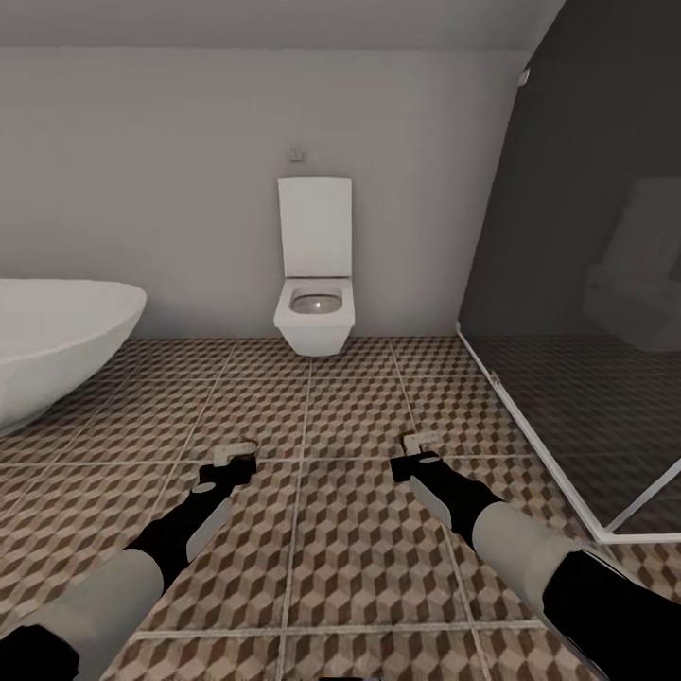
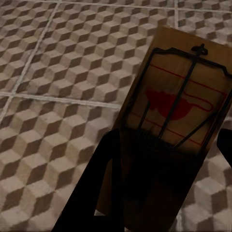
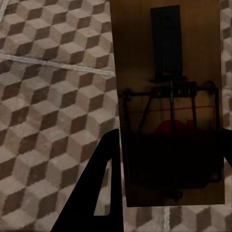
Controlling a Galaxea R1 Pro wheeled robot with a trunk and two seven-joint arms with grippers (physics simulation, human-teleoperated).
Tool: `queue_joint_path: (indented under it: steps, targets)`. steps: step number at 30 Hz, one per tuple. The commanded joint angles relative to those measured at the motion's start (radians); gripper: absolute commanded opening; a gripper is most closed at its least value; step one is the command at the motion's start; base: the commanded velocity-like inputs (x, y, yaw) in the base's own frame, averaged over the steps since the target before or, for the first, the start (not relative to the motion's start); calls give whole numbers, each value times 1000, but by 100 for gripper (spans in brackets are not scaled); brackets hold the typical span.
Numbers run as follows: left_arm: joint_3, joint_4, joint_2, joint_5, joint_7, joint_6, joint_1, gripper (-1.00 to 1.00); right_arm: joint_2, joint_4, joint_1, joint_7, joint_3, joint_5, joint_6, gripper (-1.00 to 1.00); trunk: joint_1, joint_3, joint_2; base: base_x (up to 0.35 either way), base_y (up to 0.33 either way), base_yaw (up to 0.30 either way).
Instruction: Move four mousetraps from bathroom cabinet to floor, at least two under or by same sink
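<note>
The floor (image 1: 312, 530), cube-patterned tile with pale grout, runs from the robot's base to the far wall. A tub (image 1: 57, 350) curves in on the left, a glass shower screen (image 1: 577, 378) closes the right, and a toilet (image 1: 315, 317) sits straight ahead, lid up. No sink or cabinet shows from here.

Both arms reach forward low over the tiles. The left gripper (image 1: 232, 463) is clamped on 1 trap (image 2: 176, 121), its fingers pinching the near end so the board with its red mark and wire bar sticks out ahead. The right gripper (image 1: 416, 454) is likewise closed on a 2nd trap (image 3: 166, 111), held by its near end, spring and wire facing the camera.

The step looks like carrying 2 traps toward a drop spot. To do it well, keep both arms steady and low while the base turns to find the sink; the boards are thin and held only at 1 end, so a jolt could twist them loose. Lower each nearly flat to the tile before letting go.

The toilet bowl looks empty; the tub's inside is hidden.
</note>
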Motion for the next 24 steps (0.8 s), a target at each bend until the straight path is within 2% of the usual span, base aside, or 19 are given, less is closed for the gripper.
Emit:
queue_joint_path:
  steps: [1,19,24]
  targets:
    - [-9,-3,2,4,11,4,-1,-100,-1,-2,-1,-10,9,-8,4,-100,0,-5,-1,0,0,0]
    - [-9,-3,1,4,11,4,-1,-100,0,-2,-1,-10,9,-8,4,-100,8,-75,-5,0,0,0]
    - [-9,-3,1,4,11,4,-1,-100,8,-2,-1,-10,9,-8,4,-100,11,-94,-6,0,0,0]
